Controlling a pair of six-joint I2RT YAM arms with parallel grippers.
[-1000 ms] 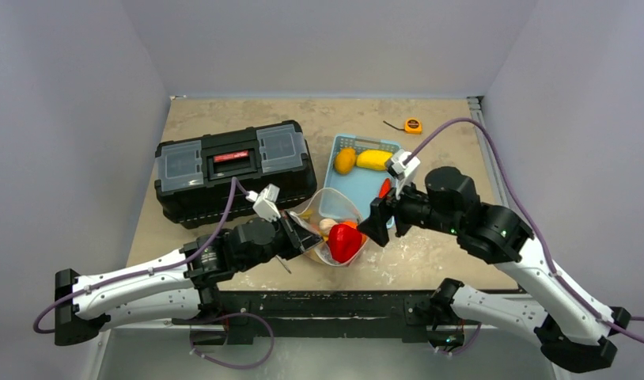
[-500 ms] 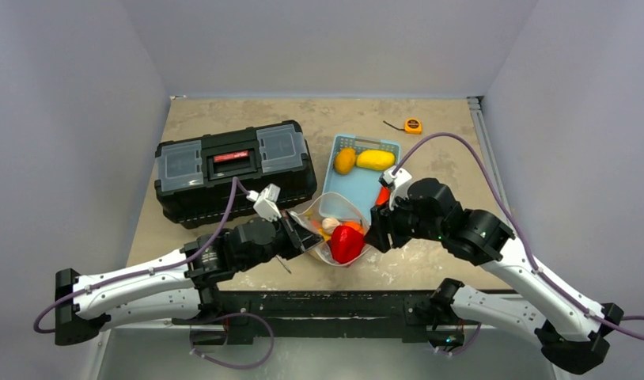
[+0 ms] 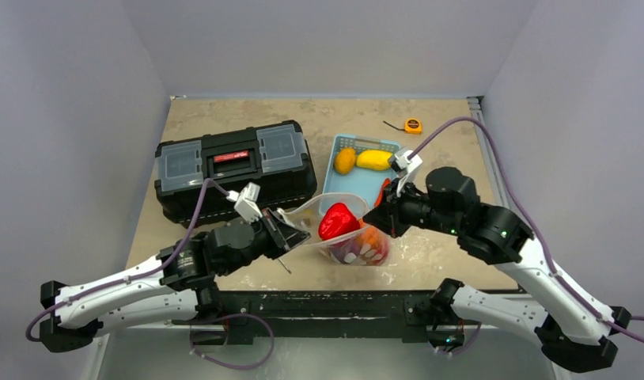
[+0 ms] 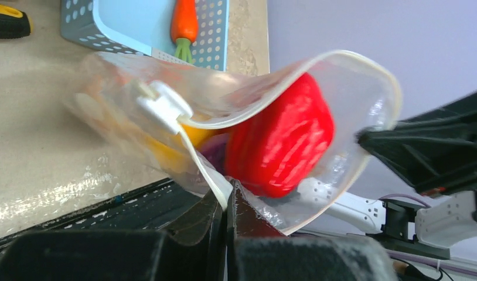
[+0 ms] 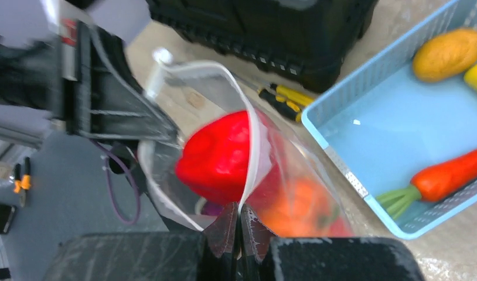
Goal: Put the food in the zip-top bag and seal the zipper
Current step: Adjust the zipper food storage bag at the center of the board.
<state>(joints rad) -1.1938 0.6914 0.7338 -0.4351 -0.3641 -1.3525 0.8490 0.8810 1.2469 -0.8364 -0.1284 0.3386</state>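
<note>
The clear zip-top bag (image 3: 365, 247) hangs between both grippers with its mouth open. A red pepper (image 3: 337, 220) sits at the mouth, above orange, yellow and purple food further in. My left gripper (image 4: 227, 199) is shut on the whitish zipper (image 4: 204, 171) strip, near its white slider (image 4: 163, 108). On the opposite rim, my right gripper (image 5: 239, 214) is shut on the zipper (image 5: 254, 146) beside the pepper (image 5: 218, 155). More food lies in the blue basket (image 3: 365, 186): an orange piece (image 3: 345, 161), a yellow piece (image 3: 374, 159) and a carrot (image 5: 447, 175).
A black toolbox (image 3: 236, 166) stands at the left, behind the bag. An orange tape measure (image 3: 413, 125) lies at the far right of the table. A yellow-and-black screwdriver (image 5: 280, 99) lies between the toolbox and the basket (image 5: 371, 134).
My right gripper has shut on the bag's rim. The bag now hangs from both grippers with the pepper in it, and my left arm has drawn back a little to the left.
</note>
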